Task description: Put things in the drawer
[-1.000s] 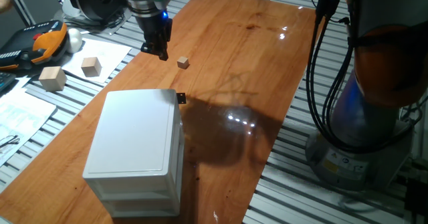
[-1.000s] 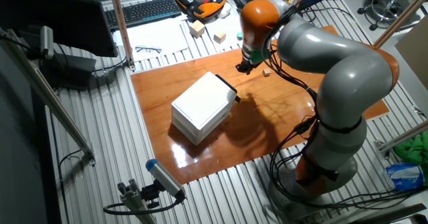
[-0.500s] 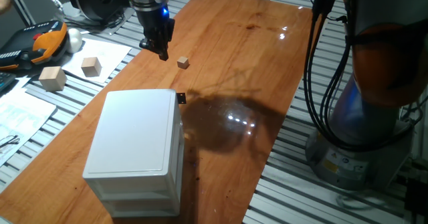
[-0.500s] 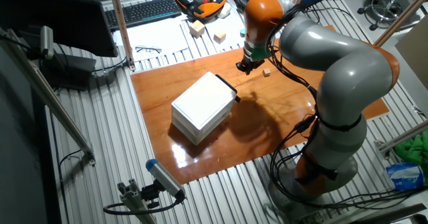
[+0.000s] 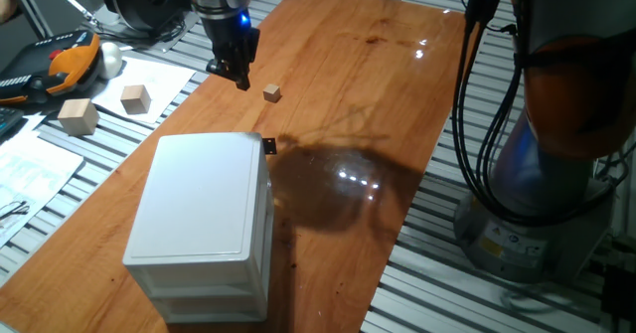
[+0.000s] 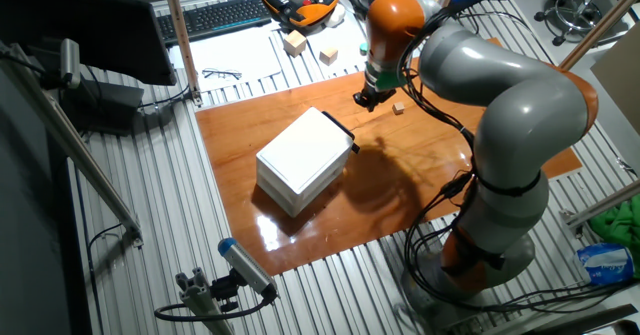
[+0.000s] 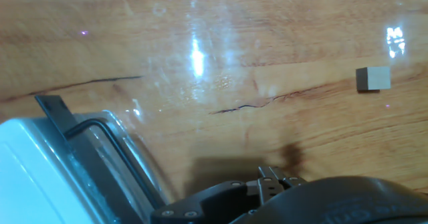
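Wooden table [image 5: 378,94], one cube [image 5: 272,93], one drawer [image 5: 260,146]

Count: 1 tiny wooden cube [image 5: 272,93]; 2 larger wooden blocks [image 5: 78,116] [image 5: 135,97]; 1 white cabinet [image 5: 204,214]; 1 gripper [image 5: 235,76].

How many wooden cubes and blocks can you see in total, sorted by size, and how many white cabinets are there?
Tiny wooden cube on the wooden table: 1
Larger pale wooden blocks beside the table on the papers: 2
White cabinet: 1
Total: 4
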Robot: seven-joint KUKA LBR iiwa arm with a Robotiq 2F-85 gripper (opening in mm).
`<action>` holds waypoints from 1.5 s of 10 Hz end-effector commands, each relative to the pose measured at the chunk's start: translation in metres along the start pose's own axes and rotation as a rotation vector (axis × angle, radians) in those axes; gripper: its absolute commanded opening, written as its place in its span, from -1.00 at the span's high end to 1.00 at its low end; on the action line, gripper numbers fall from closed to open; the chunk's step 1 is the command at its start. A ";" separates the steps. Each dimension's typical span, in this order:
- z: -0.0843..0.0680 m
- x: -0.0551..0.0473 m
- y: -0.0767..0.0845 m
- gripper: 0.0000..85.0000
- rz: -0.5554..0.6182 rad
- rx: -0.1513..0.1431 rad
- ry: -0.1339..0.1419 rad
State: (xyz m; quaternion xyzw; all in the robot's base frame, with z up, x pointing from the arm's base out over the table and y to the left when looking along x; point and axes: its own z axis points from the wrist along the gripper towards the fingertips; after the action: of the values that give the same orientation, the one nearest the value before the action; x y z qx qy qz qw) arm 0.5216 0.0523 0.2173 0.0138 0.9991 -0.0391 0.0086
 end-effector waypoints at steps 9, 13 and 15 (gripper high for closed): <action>0.000 0.000 0.000 1.00 -0.121 -0.021 0.016; 0.000 0.000 0.000 1.00 -0.111 -0.033 0.022; 0.000 -0.002 0.003 1.00 -0.096 -0.044 0.019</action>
State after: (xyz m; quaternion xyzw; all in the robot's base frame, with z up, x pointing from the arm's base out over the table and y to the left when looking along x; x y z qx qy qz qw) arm 0.5238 0.0555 0.2181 -0.0331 0.9993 -0.0179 -0.0033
